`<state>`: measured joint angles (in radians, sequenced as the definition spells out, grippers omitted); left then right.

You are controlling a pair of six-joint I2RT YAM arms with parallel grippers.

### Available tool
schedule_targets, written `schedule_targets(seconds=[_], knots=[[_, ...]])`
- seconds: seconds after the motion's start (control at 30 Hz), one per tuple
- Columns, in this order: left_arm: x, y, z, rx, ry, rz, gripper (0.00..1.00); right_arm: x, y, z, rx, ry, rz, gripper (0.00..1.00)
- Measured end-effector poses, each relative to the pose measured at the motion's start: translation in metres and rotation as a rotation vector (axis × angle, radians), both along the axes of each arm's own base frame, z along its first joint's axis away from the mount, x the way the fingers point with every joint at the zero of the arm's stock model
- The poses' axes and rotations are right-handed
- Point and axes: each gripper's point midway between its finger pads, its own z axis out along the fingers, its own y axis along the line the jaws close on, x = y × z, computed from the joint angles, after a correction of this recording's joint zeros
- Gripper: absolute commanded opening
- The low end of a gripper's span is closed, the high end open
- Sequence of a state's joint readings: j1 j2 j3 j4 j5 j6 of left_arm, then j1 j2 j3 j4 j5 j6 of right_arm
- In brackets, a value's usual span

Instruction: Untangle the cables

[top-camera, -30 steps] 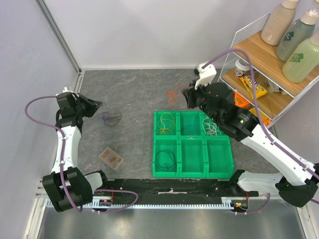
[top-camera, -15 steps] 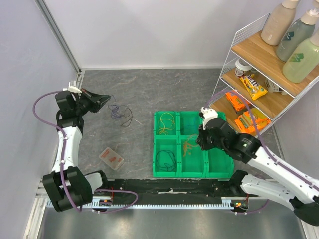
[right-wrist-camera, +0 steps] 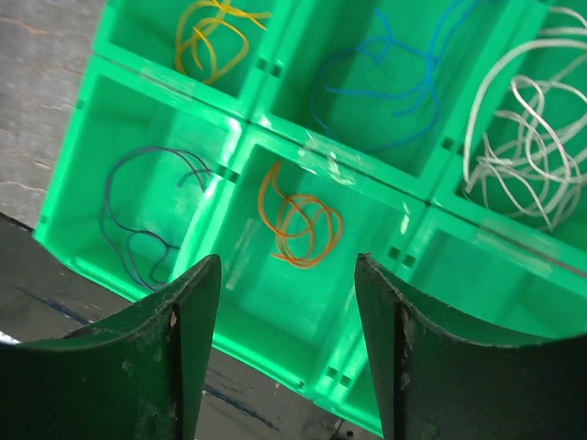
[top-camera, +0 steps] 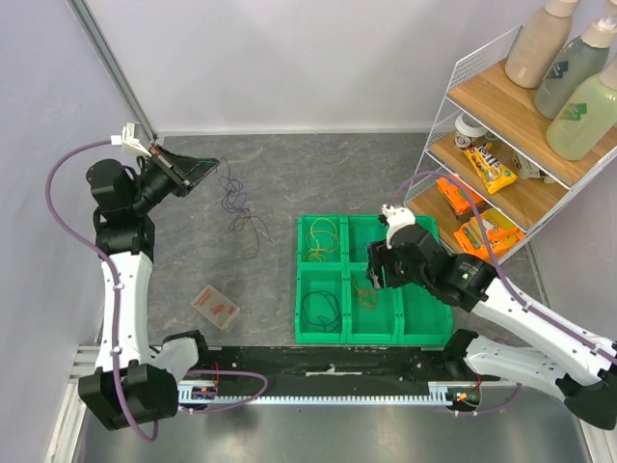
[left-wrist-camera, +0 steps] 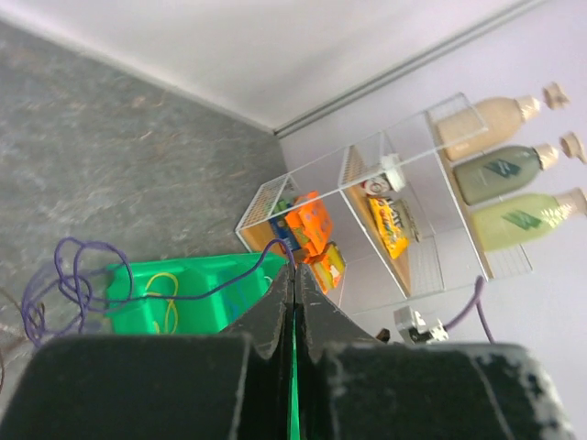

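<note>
The purple cable (top-camera: 234, 201) runs from 11 o'clock to 5 o'clock in the top view; its upper end is pinched in the closed left gripper (top-camera: 208, 170), and its loops trail at that gripper's 4 o'clock; the green tray (top-camera: 374, 333) lies at the cable's 4 o'clock, a small clear box (top-camera: 215, 307) at its 6; the right gripper (top-camera: 378, 274) hangs spread wide above the tray's near middle compartment, where the orange cable (right-wrist-camera: 298, 218) lies loose; the yellow cable (right-wrist-camera: 213, 37), blue cable (right-wrist-camera: 385, 82) and white cable (right-wrist-camera: 527, 137) fill the far row.
</note>
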<state>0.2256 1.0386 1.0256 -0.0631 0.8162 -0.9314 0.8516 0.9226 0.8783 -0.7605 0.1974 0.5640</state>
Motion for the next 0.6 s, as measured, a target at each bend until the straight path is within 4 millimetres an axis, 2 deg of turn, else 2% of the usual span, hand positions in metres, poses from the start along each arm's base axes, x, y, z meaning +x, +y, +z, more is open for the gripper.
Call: schedule_targets(seconds=[0.1,0.23,0.4,0.53,0.6], knots=[[-0.012,-0.012,0.031,0.015,-0.083,-0.043,0.02,0.007,0.017,0.008,0.057,-0.028,0.037,0.71],[-0.028,-0.025,0.058,0.027,-0.158,-0.088,0.02,0.023,0.063,0.018,0.164,-0.06,0.14,0.78],[-0.036,-0.03,0.074,0.017,-0.186,-0.105,0.02,0.054,0.132,0.042,0.303,-0.142,0.286,0.82],[-0.04,-0.032,0.081,0.002,-0.188,-0.117,0.02,0.08,0.185,0.069,0.423,-0.24,0.385,0.74],[-0.042,-0.033,0.088,-0.003,-0.198,-0.12,0.02,0.087,0.205,0.073,0.475,-0.268,0.424,0.63]])
